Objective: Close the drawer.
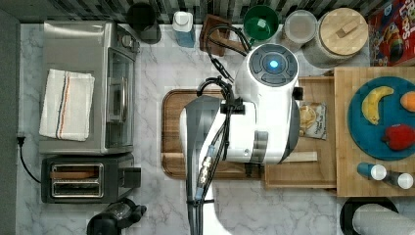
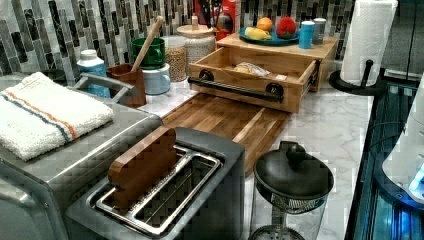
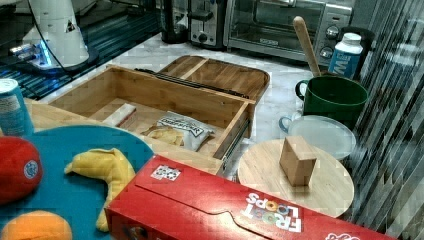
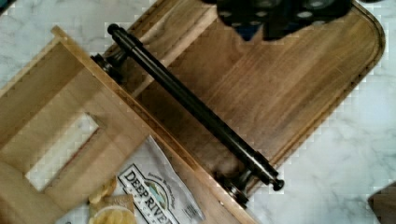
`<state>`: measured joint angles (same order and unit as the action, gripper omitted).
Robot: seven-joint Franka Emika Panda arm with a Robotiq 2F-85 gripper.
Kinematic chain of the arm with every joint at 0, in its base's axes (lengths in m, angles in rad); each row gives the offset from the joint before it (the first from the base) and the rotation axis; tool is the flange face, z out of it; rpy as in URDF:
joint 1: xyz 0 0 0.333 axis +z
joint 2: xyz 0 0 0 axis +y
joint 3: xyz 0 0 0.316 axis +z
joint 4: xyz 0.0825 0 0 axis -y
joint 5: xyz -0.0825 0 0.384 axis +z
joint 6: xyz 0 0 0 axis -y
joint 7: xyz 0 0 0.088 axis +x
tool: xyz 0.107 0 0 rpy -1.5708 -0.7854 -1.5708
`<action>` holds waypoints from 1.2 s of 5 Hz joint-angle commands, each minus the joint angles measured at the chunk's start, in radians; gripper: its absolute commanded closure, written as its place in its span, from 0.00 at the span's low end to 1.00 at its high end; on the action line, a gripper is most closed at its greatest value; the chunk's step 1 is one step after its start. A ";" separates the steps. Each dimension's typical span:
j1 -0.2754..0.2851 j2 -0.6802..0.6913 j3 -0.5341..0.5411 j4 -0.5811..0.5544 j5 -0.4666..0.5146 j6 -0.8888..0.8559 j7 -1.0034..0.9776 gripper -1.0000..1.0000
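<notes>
While drawer (image 2: 260, 67) stands open, gripper (image 4: 280, 14) seemingly hovers above.

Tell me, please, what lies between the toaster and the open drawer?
In the left view, the dark wooden tray lies on the marble between the toaster and the drawer.

The drawer (image 2: 250, 70) is seen pulled out from under a wooden block, its black bar handle (image 2: 235, 90) facing a dark wooden tray (image 2: 220, 120) on the marble tabletop (image 2: 325, 130). A chip bag (image 2: 251, 69) lies inside. A toaster (image 2: 165, 195) and striped towel (image 2: 45, 112) are placed nearer the camera.
</notes>
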<state>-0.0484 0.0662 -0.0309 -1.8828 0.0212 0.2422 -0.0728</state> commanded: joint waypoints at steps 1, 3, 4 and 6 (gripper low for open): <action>0.001 -0.011 0.030 0.002 0.038 0.004 -0.301 0.00; 0.042 -0.075 0.062 -0.168 0.016 0.171 -0.554 0.00; 0.041 -0.055 0.073 -0.173 0.039 0.148 -0.590 0.08; 0.034 -0.043 0.113 -0.288 0.016 0.275 -0.599 1.00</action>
<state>-0.0488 0.0474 0.0613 -2.1426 0.0330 0.4641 -0.5977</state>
